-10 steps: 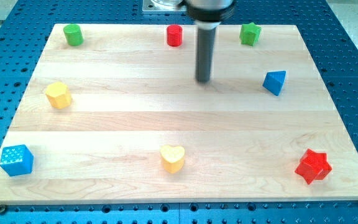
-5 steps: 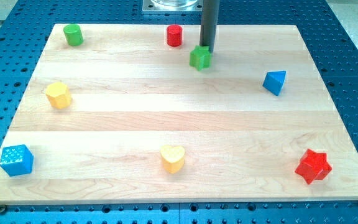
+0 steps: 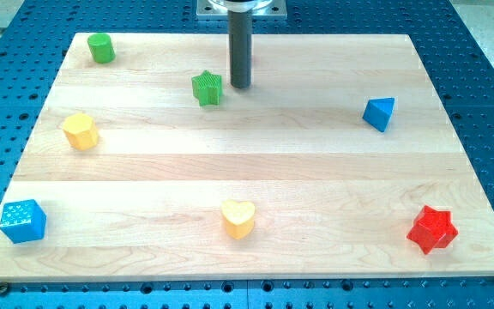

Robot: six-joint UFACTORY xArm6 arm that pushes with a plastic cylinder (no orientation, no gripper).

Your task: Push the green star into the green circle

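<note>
— So where was the green star (image 3: 206, 87)?
— It sat near the view's top of the board (image 3: 316, 172), a little left of centre. My tip (image 3: 240, 86) stood just beside it, on its right; whether the two touched, I could not tell.
— And the green circle (image 3: 101, 47)?
— It lay at the board's top left corner, well apart from the star, up and to the left of it.
— Was any pincer apart or together?
— There was no pincer to report, only the straight dark rod coming down from the view's top.
— What else was on the board?
— A yellow hexagon (image 3: 81, 131) lay near the left edge, and a blue cube (image 3: 21, 221) at the bottom left corner. A yellow heart (image 3: 238, 219) sat near the bottom middle, a red star (image 3: 431, 229) at the bottom right, and a blue triangle (image 3: 379, 113) on the right side.
</note>
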